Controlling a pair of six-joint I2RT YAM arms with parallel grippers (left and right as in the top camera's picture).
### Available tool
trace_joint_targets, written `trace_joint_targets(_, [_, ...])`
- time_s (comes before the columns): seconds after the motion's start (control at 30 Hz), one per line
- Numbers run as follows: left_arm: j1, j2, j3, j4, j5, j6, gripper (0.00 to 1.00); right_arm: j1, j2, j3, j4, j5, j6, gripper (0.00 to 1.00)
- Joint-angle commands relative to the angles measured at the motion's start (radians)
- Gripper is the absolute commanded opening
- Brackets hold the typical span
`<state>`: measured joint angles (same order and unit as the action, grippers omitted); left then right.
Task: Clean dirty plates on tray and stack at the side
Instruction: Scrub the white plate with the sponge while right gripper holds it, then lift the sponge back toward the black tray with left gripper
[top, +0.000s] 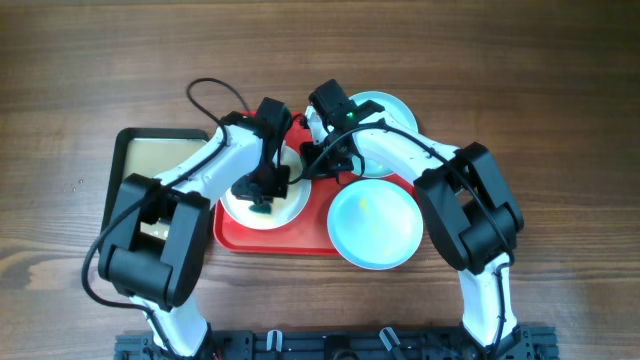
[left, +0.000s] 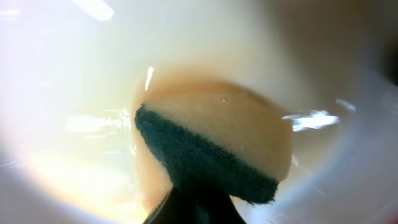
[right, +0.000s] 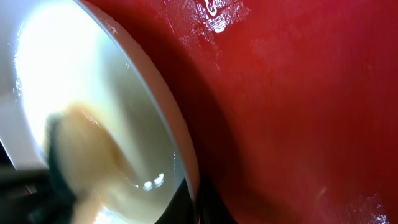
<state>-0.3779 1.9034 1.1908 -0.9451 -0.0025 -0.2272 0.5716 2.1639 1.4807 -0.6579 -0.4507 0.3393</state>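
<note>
The white plate (top: 284, 209) lies on the left part of the red tray (top: 300, 241). My left gripper (top: 262, 198) is shut on a yellow sponge with a dark green scouring side (left: 211, 137) and presses it into the white plate (left: 74, 74). My right gripper (top: 308, 165) is shut on the white plate's right rim (right: 180, 143), with the tray (right: 298, 93) beside it. The sponge also shows blurred in the right wrist view (right: 81, 149). One pale blue plate (top: 375, 225) sits on the tray's front right. Another blue plate (top: 392, 108) lies at the back right, partly under my right arm.
A smaller black-rimmed tray with a beige inside (top: 150, 165) stands left of the red tray, partly under my left arm. The wooden table (top: 560, 100) surrounds both trays.
</note>
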Motion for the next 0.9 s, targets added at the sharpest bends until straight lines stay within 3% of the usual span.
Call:
trace_joint_targets(0.0, [0.063,0.038,-0.013,0.002,-0.385,-0.325,0.04,-0.004,0.026,-0.002,0.002,0.009,0.012,0.04])
trace_joint_targets(0.07, [0.074,0.038,0.022,0.002,-0.388,-0.401,0.04,-0.004,0.026,-0.002,-0.005,0.018,0.035,0.04])
trace_joint_targets(0.17, [0.084,0.038,0.123,0.017,-0.392,-0.417,0.04,-0.004,0.026,-0.002,-0.009,0.025,0.034,0.04])
trace_joint_targets(0.37, [0.084,0.035,0.392,0.027,-0.34,-0.276,0.04,-0.004,0.026,-0.002,-0.009,0.024,0.035,0.04])
trace_joint_targets(0.53, [0.118,0.024,0.468,-0.002,-0.319,-0.27,0.04,-0.004,0.026,-0.002,-0.021,0.024,0.052,0.05])
trace_joint_targets(0.6, [0.151,0.023,0.467,-0.031,-0.319,-0.27,0.04,-0.003,0.026,-0.002,-0.051,0.007,0.088,0.19])
trace_joint_targets(0.7, [0.178,0.023,0.467,-0.063,-0.316,-0.27,0.04,0.003,0.026,-0.002,-0.099,0.013,0.177,0.31])
trace_joint_targets(0.77, [0.192,0.023,0.467,-0.075,-0.307,-0.27,0.04,0.018,0.026,-0.002,-0.114,0.026,0.219,0.36])
trace_joint_targets(0.87, [0.194,0.023,0.467,-0.078,-0.301,-0.27,0.04,0.053,0.026,-0.002,-0.119,0.081,0.248,0.34])
